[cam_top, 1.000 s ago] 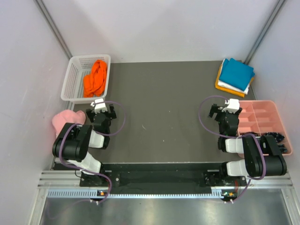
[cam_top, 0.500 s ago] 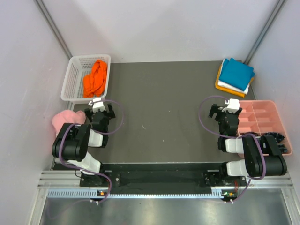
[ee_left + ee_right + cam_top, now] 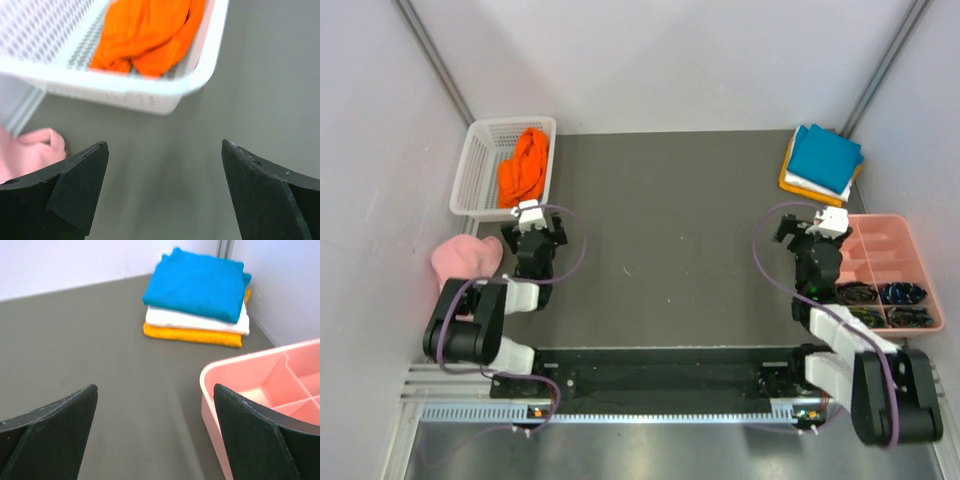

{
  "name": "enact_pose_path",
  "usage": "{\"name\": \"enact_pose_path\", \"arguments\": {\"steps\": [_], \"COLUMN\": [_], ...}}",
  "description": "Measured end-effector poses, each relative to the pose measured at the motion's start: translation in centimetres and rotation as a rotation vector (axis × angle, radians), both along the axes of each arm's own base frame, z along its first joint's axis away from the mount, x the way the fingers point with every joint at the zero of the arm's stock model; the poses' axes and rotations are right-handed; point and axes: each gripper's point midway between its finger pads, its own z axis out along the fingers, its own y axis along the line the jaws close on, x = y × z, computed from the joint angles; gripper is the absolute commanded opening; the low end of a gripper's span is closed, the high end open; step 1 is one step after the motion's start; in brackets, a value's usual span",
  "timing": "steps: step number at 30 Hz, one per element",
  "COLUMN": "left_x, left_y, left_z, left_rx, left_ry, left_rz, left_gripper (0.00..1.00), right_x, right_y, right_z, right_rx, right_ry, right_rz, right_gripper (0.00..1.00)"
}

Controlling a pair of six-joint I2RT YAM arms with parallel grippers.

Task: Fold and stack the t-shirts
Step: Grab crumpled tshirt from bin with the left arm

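A crumpled bright orange t-shirt (image 3: 523, 168) (image 3: 150, 30) lies in the white mesh basket (image 3: 470, 180) (image 3: 125, 92) at the back left. At the back right stand three folded t-shirts in a stack, teal blue (image 3: 827, 155) (image 3: 197, 282) on top, white (image 3: 190, 320) under it, amber yellow (image 3: 190, 336) at the bottom. My left gripper (image 3: 533, 228) (image 3: 164, 145) is open over bare table just short of the basket's near wall. My right gripper (image 3: 810, 232) (image 3: 154, 390) is open and empty beside the pink tray, well short of the stack.
A pink divided tray (image 3: 885, 222) (image 3: 240, 365) sits at the right edge with small dark items (image 3: 880, 293) in its near compartments. A pale pink cap (image 3: 460, 258) (image 3: 25, 155) lies left of the left arm. Grey walls close in on both sides.
The left gripper has crept forward towards the basket. The right arm has stretched out and shifted slightly right and forward, uncovering the tray's near compartments. Both grippers stay open.
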Motion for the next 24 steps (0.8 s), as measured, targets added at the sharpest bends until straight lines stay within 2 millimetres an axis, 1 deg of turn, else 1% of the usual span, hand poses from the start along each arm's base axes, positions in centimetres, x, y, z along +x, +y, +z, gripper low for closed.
{"name": "enact_pose_path", "arguments": {"steps": [3,5,8,10,12,13,16,18,20,24], "left_x": [0.2,0.4,1.3,2.3,3.1,3.4,4.1,4.6,5.2,6.5], "left_y": [-0.4,-0.7,-1.5,-2.8,-4.8,-5.9,-9.1,-10.2,-10.3,-9.4], "left_z": [2.9,5.2,8.5,10.6,12.2,13.0,15.4,16.6,18.2,20.9], "left_rx": [-0.006,-0.034,-0.094,-0.141,-0.171,-0.174,-0.156,-0.130,-0.094,-0.012], "left_ry": [-0.054,-0.093,-0.140,-0.155,-0.152,-0.142,-0.121,-0.101,-0.092,-0.116], "left_rz": [0.002,0.003,-0.011,-0.043,-0.090,-0.116,-0.180,-0.198,-0.191,-0.153], "left_gripper": [0.99,0.99,0.99,0.99,0.99,0.99,0.99,0.99,0.99,0.99], "right_x": [0.2,0.6,0.5,-0.6,-1.9,-2.4,-3.6,-3.9,-4.4,-5.7], "right_y": [0.2,0.5,1.6,2.7,3.5,4.3,6.2,6.7,6.9,6.8], "right_z": [2.8,5.0,7.3,8.4,9.4,9.8,9.9,9.8,9.2,7.0], "right_rx": [0.029,0.056,0.099,0.136,0.158,0.168,0.189,0.203,0.225,0.255], "right_ry": [-0.031,-0.048,-0.074,-0.103,-0.138,-0.144,-0.081,-0.033,0.017,0.119], "right_rz": [0.003,0.013,0.067,0.117,0.153,0.181,0.237,0.249,0.250,0.233], "right_gripper": [0.99,0.99,0.99,0.99,0.99,0.99,0.99,0.99,0.99,0.99]}}
